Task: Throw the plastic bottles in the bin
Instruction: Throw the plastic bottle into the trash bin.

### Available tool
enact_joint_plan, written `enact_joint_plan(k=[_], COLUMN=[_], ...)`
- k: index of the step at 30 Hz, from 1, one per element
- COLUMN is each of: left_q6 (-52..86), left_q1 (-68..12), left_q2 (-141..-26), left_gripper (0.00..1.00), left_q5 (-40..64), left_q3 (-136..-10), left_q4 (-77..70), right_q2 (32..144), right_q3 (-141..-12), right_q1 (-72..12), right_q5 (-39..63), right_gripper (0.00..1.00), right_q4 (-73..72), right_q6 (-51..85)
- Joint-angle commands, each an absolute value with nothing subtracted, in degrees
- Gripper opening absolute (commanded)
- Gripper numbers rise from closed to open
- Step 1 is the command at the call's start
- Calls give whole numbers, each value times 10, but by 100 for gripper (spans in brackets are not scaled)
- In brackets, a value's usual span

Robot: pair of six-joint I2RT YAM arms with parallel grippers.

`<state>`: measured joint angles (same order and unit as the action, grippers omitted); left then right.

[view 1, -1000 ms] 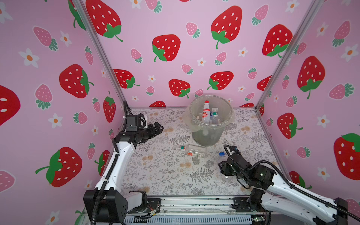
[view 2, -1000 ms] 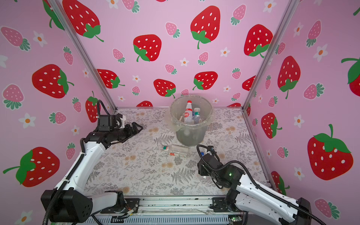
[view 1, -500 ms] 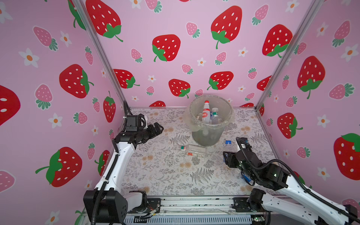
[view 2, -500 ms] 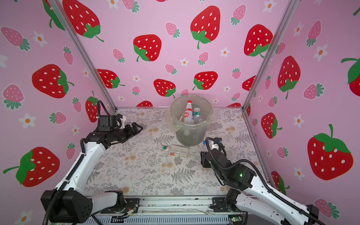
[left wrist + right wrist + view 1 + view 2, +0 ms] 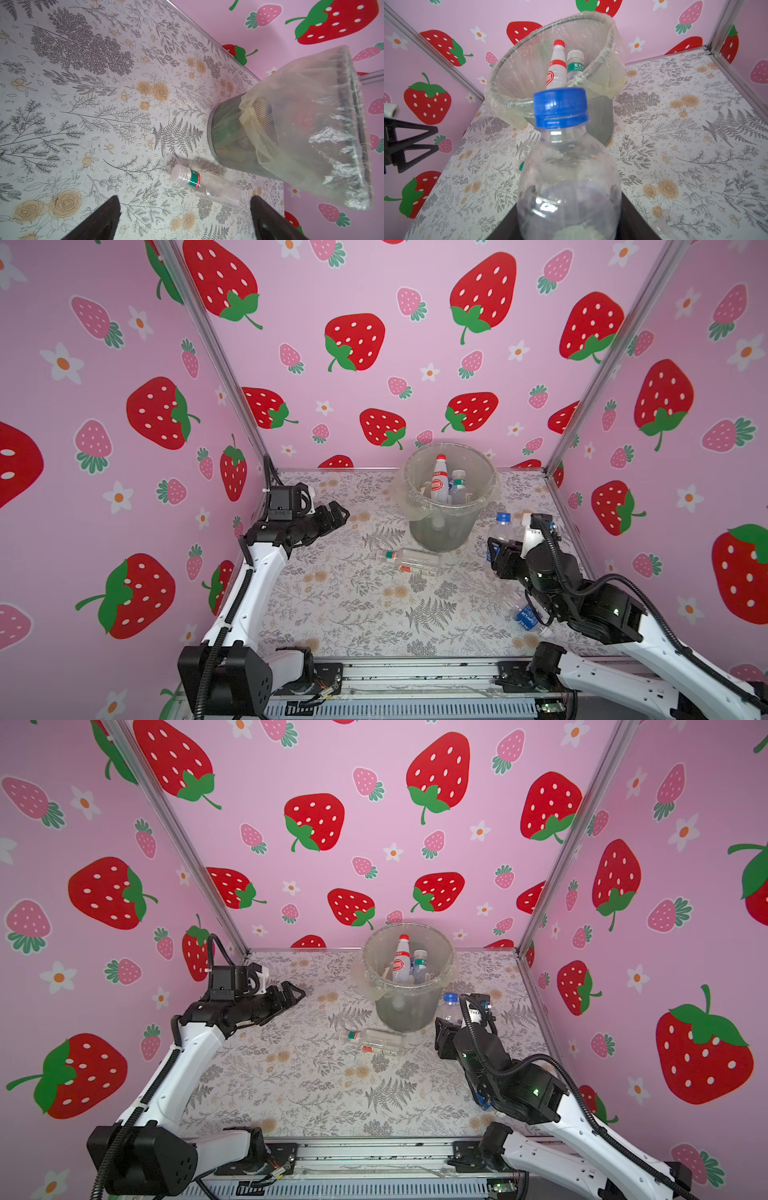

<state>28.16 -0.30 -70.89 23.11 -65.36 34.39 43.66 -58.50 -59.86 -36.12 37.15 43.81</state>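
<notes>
The bin [image 5: 446, 526] [image 5: 409, 1011] is a grey mesh bucket lined with a clear bag, at the back middle. Inside it stand a red-capped bottle [image 5: 439, 481] and a green-labelled bottle [image 5: 458, 487]. My right gripper [image 5: 500, 551] [image 5: 569, 220] is shut on a clear blue-capped bottle [image 5: 501, 526] [image 5: 566, 166], held upright just right of the bin. One clear bottle lies in front of the bin. A blue-labelled bottle [image 5: 525, 614] lies under my right arm. My left gripper [image 5: 338, 514] [image 5: 185, 200] hangs open and empty at the left.
Pink strawberry walls close in the back and both sides, with metal corner posts [image 5: 598, 364]. The floral floor [image 5: 353, 605] runs forward to a metal rail [image 5: 415, 676] where both arm bases sit. The bag's loose edge [image 5: 259, 145] hangs down the bin's outside.
My right gripper has risen and moved back toward the bin's right side, carrying the blue-capped bottle. The left arm has not moved.
</notes>
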Motion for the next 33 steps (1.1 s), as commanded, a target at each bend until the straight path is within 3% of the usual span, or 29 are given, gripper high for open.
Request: enact_joint_plan(k=[1, 15, 26, 33], left_q6=[281, 283, 284, 283], left_q1=[0, 0, 0, 0], left_q2=[-716, -719, -722, -722], left_gripper=[99, 99, 99, 99], left_q5=[245, 247, 250, 248], left_q3=[-650, -649, -649, -648], left_q4=[337, 336, 335, 335], right_q2=[450, 485, 548, 656], right_q3=[-616, -638, -656, -755], right_q1=[-601, -600, -596, -501], right_q5=[-396, -429, -446, -334], right_gripper=[56, 56, 56, 57], right_q4=[333, 173, 138, 121], right_q6=[396, 274, 243, 229])
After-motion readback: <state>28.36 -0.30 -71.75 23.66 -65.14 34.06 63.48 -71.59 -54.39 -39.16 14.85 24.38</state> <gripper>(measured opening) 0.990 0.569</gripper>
